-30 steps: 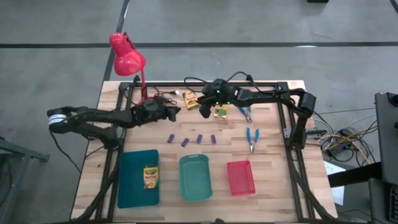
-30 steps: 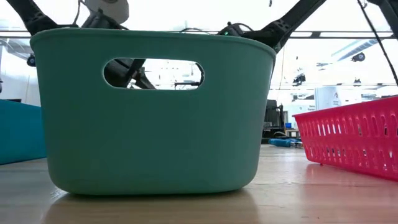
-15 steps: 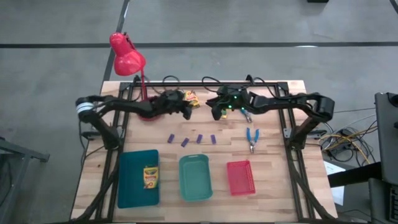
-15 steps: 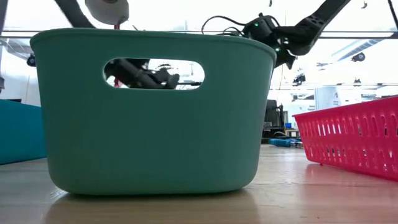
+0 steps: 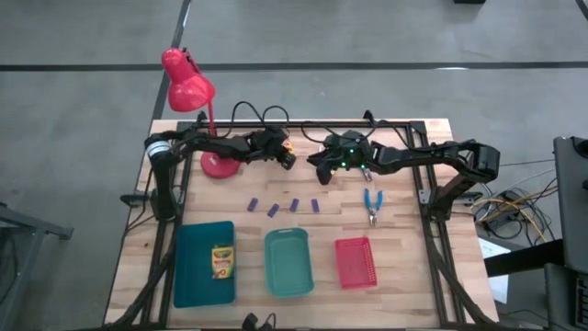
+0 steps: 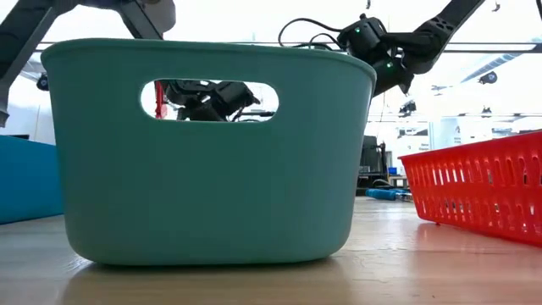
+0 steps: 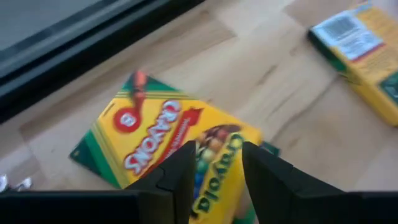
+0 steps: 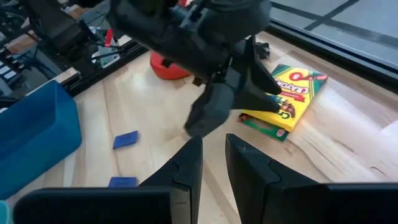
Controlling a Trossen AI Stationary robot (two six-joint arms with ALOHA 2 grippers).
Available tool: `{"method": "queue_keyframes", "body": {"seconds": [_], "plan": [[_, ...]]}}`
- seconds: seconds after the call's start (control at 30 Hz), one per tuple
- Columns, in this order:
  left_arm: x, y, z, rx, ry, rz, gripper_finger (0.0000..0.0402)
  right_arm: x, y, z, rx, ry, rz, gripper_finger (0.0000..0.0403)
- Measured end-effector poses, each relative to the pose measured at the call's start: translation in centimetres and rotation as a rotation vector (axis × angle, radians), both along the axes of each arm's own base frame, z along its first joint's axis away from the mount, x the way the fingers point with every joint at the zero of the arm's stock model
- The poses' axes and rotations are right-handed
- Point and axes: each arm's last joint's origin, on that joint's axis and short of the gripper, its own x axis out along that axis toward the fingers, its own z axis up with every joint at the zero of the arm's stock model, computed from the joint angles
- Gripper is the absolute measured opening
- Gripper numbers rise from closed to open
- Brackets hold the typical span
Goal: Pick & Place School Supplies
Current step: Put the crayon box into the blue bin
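High view: L gripper [image 5: 288, 158] has swung to the crayon box [image 7: 180, 146] at upper centre, fingers parted astride it; R gripper [image 5: 317, 170] narrow, empty. Pickup looks imminent.

Both arms are built of dark, nearly black links on a black tube frame that rims the table [image 5: 404, 230]. The left arm [image 5: 211, 147] has a pale silver-white band round the joint nearest the red desk lamp [image 5: 188, 87], and thin black cables arch in loops above its wrist. The right arm [image 5: 413, 158], on the far side of the lamp, carries small green lights glowing on its wrist housing, with black cable looping over it too. The left gripper [image 7: 214, 171] ends in two flat, matte black fingers with stepped, angular inner edges. The right gripper [image 8: 213, 171] has the same dark, notched fingers, faintly glossy along their tops.
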Motion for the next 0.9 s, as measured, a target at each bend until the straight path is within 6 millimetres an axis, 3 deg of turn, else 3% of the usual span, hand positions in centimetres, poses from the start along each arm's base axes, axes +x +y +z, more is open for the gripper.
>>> {"method": "queue_keyframes", "body": {"seconds": [0.2,0.43,0.6,0.9], "plan": [[-0.7,0.4,-0.6,-0.044,0.03,0.043,0.0135,0.0,0.2,-0.1,-0.001,0.006,0.009,0.0068],[-0.8,-0.1,-1.8,-0.145,0.091,-0.042,0.0135,0.1,0.2,0.0,-0.037,0.011,0.024,0.0068],[-0.2,-2.3,-2.7,-0.26,0.124,-0.172,0.0135,0.0,0.2,-0.1,-0.039,0.015,0.025,0.0068],[0.7,-7.4,-3.6,-0.296,0.208,-0.28,0.0135,0.0,0.2,-0.1,-0.041,0.02,0.027,0.0068]]}}
